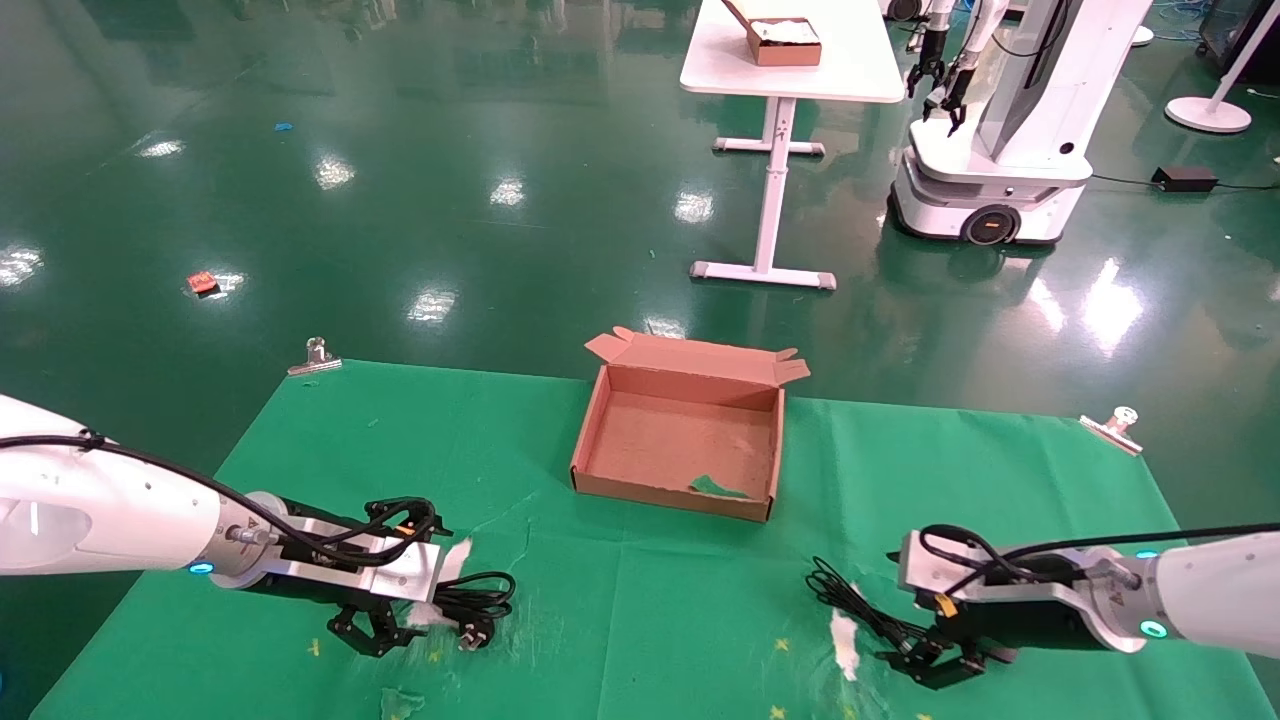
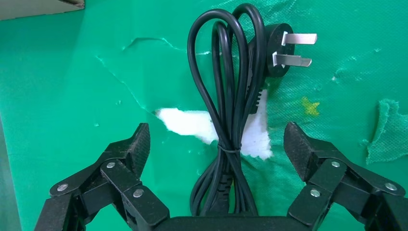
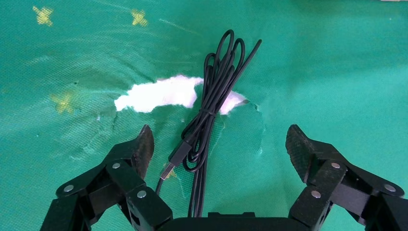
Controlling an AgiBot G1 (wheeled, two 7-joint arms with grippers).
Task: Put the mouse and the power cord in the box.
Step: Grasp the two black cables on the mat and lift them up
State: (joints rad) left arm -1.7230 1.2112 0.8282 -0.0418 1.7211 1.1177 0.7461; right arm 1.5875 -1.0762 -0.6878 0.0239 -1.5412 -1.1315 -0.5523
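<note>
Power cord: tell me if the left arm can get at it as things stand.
Probably yes. The left tool is open right over the power cord, one finger on each side of the tied bundle, with nothing else lying between them on the green cloth.

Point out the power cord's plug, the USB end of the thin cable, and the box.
power cord [image 2: 275,44], left wrist view, on the round plug body.
thin cable [image 3: 168,169], right wrist view, on its USB end.
box [image 1: 668,494], head view, on the near wall.
</note>
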